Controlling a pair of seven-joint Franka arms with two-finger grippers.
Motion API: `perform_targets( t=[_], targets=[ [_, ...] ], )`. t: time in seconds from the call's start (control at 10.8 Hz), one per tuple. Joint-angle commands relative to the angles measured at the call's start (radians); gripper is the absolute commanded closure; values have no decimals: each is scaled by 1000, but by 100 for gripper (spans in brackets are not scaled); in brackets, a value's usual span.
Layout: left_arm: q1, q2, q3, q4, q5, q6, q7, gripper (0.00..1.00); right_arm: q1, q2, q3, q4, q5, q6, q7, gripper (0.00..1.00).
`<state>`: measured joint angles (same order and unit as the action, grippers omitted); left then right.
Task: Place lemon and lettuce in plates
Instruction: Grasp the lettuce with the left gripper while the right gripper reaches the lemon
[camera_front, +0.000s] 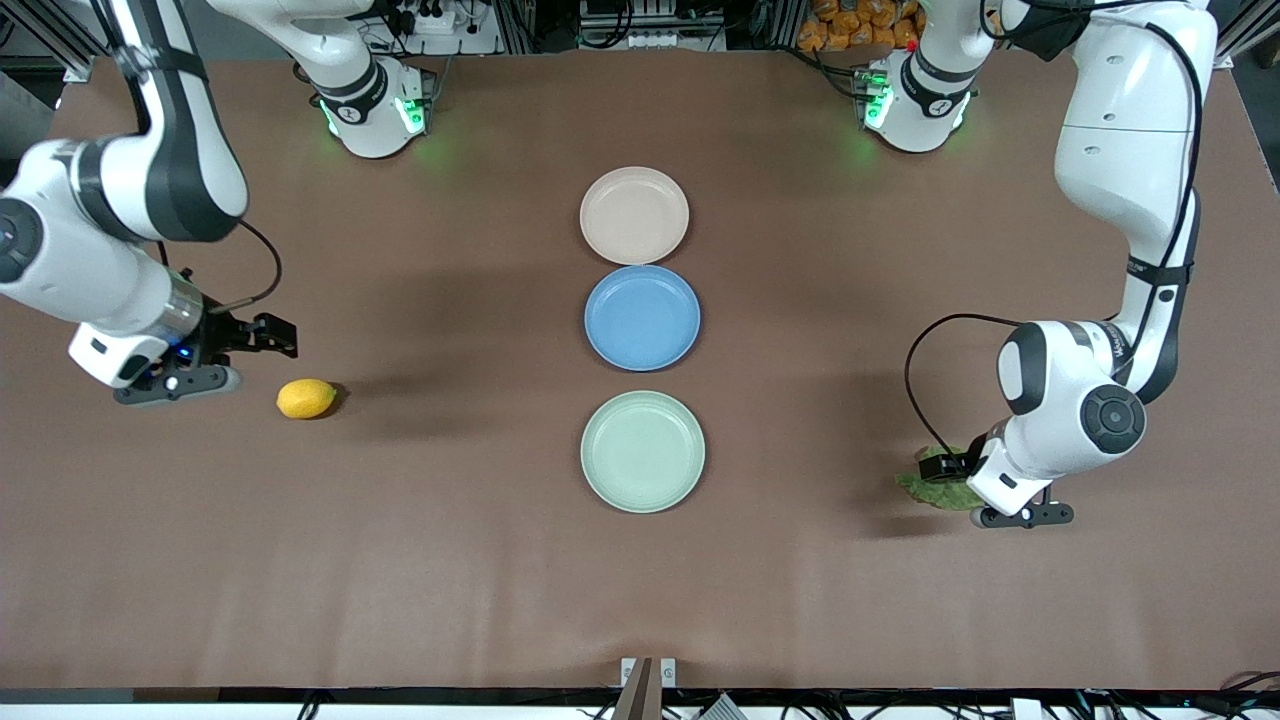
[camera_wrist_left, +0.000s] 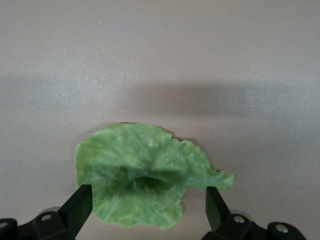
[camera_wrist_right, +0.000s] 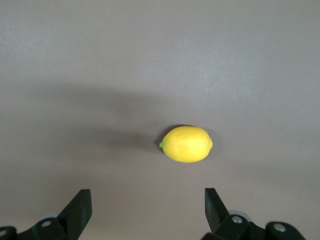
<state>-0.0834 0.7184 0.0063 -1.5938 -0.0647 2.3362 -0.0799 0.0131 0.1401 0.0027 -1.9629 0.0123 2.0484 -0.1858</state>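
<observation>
The lemon (camera_front: 306, 398) lies on the brown table toward the right arm's end. In the right wrist view the lemon (camera_wrist_right: 186, 144) sits ahead of my open, empty right gripper (camera_wrist_right: 148, 205). In the front view the right gripper (camera_front: 268, 335) hangs over the table just beside the lemon. The lettuce (camera_front: 935, 490) lies flat toward the left arm's end, partly hidden by the left arm. My left gripper (camera_front: 938, 468) is low over it. In the left wrist view the left gripper (camera_wrist_left: 148, 205) is open with a finger on each side of the lettuce (camera_wrist_left: 145, 170). The beige-pink plate (camera_front: 634, 215) and the mint green plate (camera_front: 642, 451) hold nothing.
A blue plate (camera_front: 642, 317) lies between the two other plates in a row down the table's middle. The arms' bases (camera_front: 375, 110) stand at the table's edge farthest from the front camera.
</observation>
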Motion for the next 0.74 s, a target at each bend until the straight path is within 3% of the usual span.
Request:
perform_targets(
  t=[0.0,0.28,0.46,0.65],
  targets=[
    [-7,65,4,25,-27,74,25,0,-12,13,-3,-100,-18,140,-92,0],
    [-7,79,4,29,-24,86,38,7,-63,48,-4,-214,-18,347,-290,0],
    [-7,81,4,32,-24,86,43,50,-113,117,-4,-209,-18,431,-523,0],
    [-10,84,4,32,-23,86,46,89,-124,167,-4,-211,-18,472,-630,0]
  ],
)
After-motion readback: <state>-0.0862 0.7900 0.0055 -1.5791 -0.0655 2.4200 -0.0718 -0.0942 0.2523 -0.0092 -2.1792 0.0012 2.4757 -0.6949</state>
